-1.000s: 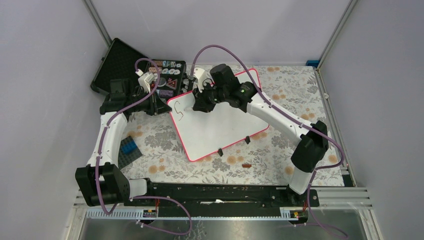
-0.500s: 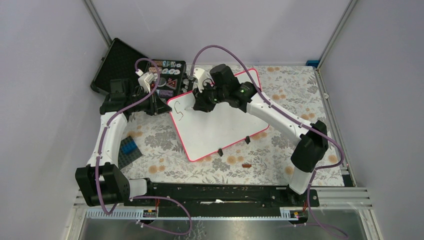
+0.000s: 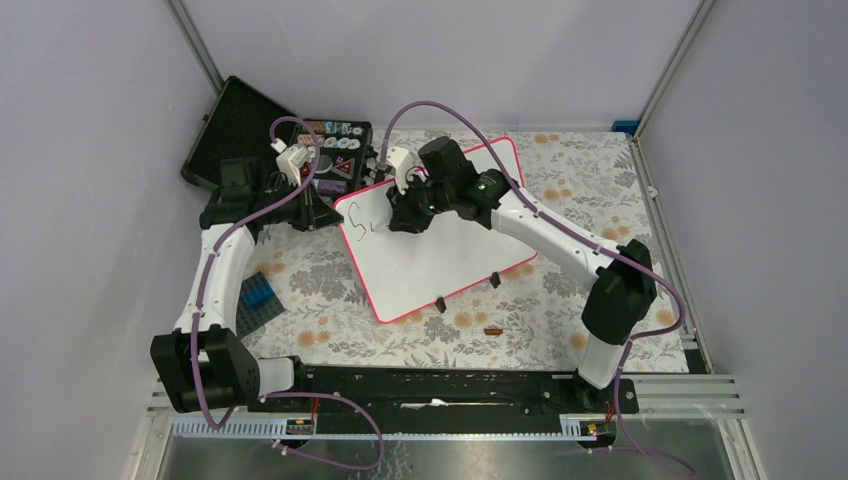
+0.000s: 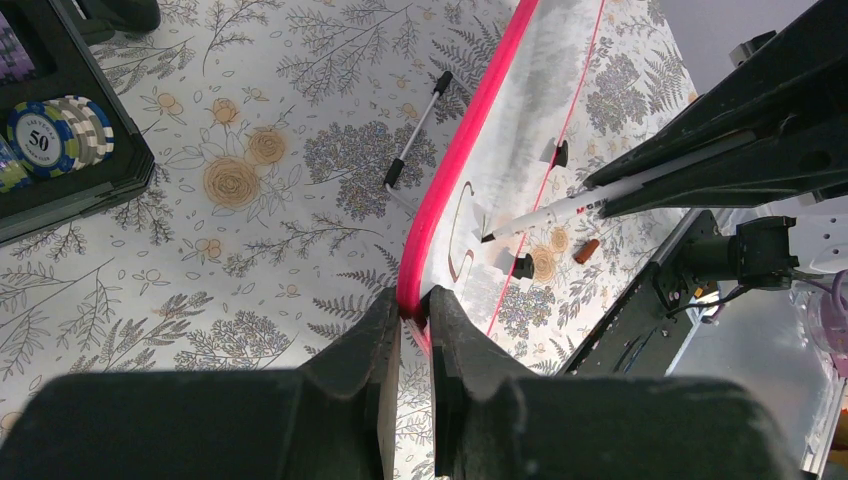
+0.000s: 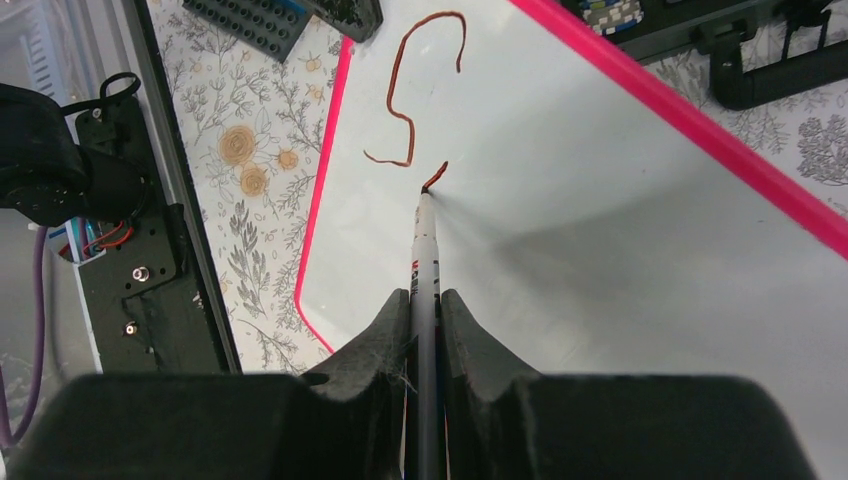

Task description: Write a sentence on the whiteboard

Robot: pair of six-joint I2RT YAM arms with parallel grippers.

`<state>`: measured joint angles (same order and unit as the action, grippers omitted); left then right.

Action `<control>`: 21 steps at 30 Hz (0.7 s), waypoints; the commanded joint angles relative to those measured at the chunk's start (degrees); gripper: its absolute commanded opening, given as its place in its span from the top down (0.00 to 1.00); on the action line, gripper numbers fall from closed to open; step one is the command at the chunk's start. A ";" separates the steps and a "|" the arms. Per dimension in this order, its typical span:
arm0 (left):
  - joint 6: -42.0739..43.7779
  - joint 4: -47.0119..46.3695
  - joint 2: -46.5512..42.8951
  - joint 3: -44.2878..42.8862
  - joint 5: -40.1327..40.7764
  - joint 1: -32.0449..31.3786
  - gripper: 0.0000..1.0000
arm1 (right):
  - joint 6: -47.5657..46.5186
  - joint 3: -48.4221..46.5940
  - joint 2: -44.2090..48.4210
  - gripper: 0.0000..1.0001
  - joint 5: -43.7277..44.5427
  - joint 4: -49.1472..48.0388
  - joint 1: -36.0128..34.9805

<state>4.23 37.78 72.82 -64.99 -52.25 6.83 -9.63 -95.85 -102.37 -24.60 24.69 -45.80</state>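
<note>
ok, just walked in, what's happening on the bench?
Two-arm writing job, barely begun. The right tool is shut on a marker, its tip touching the whiteboard at a short new stroke beside a finished letter S. The left tool is clamped on the board's pink rim at its left edge, apparently steadying it. The rest of the board is blank.

Black case crowds the whiteboard far-left; its right side seems open.
</note>
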 commanded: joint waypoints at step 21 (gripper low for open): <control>1.70 -3.50 -1.82 -0.08 0.65 0.19 1.00 | -0.66 -4.76 -0.69 1.00 3.07 -1.01 0.80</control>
<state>4.23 37.76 72.82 -64.99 -52.25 6.83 -9.67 -97.80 -102.37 -23.07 24.84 -45.54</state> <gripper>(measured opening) 0.136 0.191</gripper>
